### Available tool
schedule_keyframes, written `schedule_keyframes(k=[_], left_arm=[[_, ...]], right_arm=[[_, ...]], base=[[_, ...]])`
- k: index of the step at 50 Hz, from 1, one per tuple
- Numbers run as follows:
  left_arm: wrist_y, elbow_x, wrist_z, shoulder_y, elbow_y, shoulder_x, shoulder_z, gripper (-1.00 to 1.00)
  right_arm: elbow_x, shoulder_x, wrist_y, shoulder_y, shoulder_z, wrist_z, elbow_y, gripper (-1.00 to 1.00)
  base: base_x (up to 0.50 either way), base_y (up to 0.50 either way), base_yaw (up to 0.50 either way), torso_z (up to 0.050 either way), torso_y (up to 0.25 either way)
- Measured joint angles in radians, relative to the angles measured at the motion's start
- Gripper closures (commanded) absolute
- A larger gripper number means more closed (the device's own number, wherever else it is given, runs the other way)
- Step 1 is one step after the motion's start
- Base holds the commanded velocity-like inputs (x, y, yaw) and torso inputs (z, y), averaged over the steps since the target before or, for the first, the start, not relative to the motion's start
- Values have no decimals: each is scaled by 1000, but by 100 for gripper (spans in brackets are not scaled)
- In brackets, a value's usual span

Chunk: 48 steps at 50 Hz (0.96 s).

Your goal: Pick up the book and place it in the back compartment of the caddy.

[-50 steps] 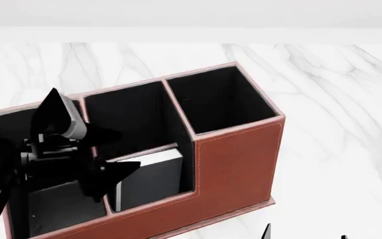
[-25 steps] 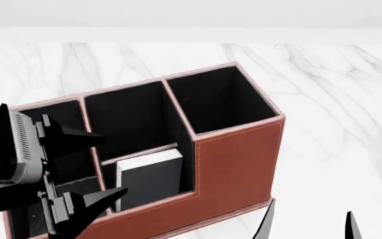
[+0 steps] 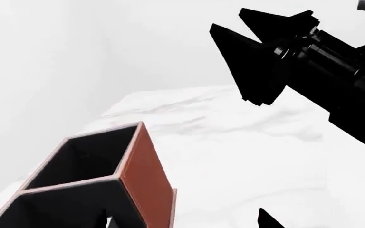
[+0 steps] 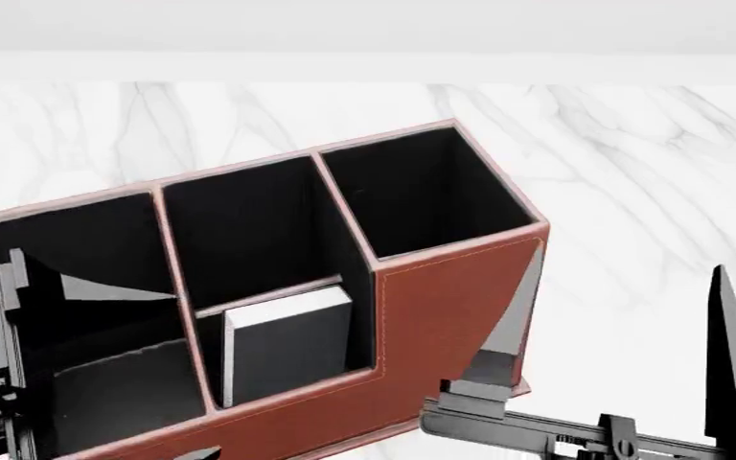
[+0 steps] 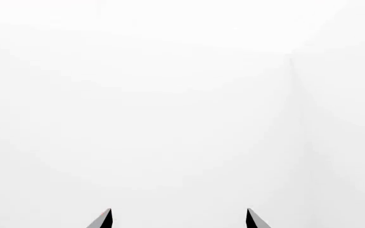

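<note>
Standing on a white marble table [image 4: 624,163], the caddy [image 4: 451,316] faces blank white walls

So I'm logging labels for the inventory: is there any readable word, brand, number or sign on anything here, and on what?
None can be read.
The caddy: plain reddish-brown walls, pale stitching, no lettering.
The book: blank dark cover, white page edges, no title showing.
The marble table: only grey veining.
The left gripper and right gripper: no markings.
</note>
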Motion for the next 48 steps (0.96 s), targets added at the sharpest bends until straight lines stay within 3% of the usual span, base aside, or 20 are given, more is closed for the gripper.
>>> schedule_keyframes(k=[15, 30, 48], left_arm=[[-197, -67, -51, -97, 241, -36, -28, -100], [-313, -590, -453, -321, 326, -180, -39, -100], [-197, -991, -811, -445, 347, -369, 35, -100]], right_arm=[[-30, 39, 109, 11, 32, 22, -214, -100], [-52, 65, 182, 13, 56, 38, -384, -100], [-55, 147, 127, -55, 87, 114, -489, -100]], base=[[0, 0, 0, 0, 0], [0, 0, 0, 0, 0], [0, 0, 0, 0, 0]])
